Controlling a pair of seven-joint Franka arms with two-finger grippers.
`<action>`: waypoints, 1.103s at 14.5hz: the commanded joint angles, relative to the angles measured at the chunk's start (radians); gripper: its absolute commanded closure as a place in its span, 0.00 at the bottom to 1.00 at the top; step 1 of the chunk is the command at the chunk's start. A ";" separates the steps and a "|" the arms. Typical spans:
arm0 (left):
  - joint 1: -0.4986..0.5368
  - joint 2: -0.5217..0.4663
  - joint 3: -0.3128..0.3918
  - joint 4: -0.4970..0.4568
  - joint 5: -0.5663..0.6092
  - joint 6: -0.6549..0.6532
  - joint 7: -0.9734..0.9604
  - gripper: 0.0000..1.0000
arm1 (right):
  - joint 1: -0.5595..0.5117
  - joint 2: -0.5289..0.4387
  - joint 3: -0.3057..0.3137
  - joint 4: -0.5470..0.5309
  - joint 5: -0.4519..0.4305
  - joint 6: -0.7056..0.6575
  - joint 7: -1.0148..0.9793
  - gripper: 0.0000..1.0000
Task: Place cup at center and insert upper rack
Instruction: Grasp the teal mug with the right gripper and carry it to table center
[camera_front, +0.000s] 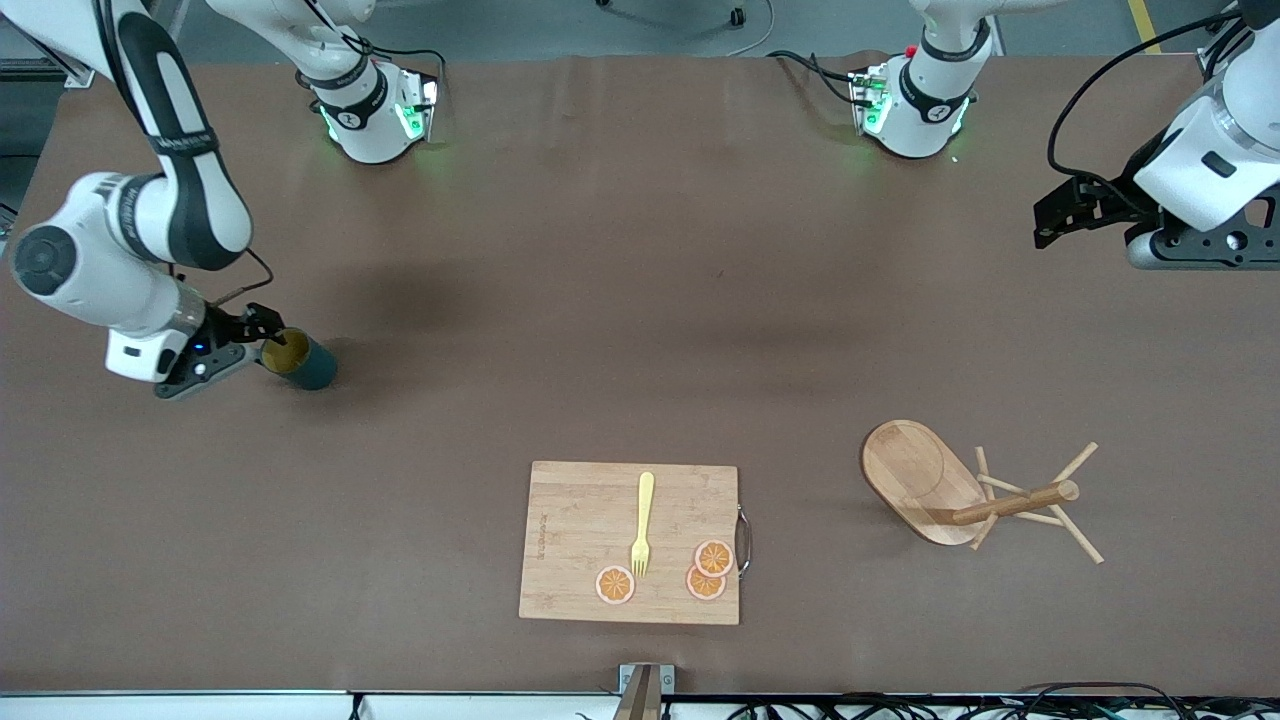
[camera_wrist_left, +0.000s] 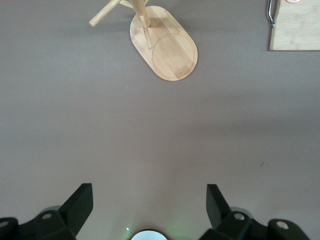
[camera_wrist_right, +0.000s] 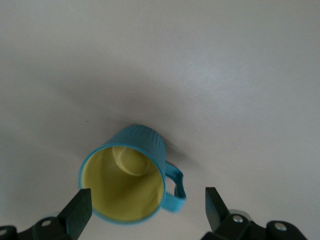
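1. Nearest the front camera lies a rectangular bamboo cutting board (camera_front: 575, 545) with a metal handle, carrying a yellow plastic fork (camera_front: 642, 525) and three orange slices (camera_front: 706, 570).
2. Slightly farther from the camera, toward the left arm's end of the table, the light wooden mug tree with an oval base (camera_front: 920, 480) stands upright, its pole and pegs pointing up.
3. Farther still, at the right arm's end, the dark teal cylindrical mug with a yellow inside (camera_front: 298, 360) stands on the table (handle visible only in the right wrist view).
4. The right gripper (camera_front: 262, 330) hangs just over the mug's rim, fingers (camera_wrist_right: 80, 210) spread apart, gripping nothing.
5. The left gripper (camera_front: 1050, 215) waits high over bare table, fingers (camera_wrist_left: 80, 205) spread wide.
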 joint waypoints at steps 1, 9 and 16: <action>-0.002 -0.002 -0.004 0.006 0.002 -0.015 -0.030 0.00 | -0.002 0.040 0.002 -0.058 0.015 0.117 -0.025 0.01; -0.006 -0.002 -0.010 0.001 0.004 -0.013 -0.069 0.00 | 0.009 0.026 0.008 -0.039 0.084 0.006 0.046 1.00; -0.005 -0.002 -0.010 0.000 0.004 -0.015 -0.067 0.00 | 0.346 -0.161 0.014 -0.016 0.139 -0.205 0.695 1.00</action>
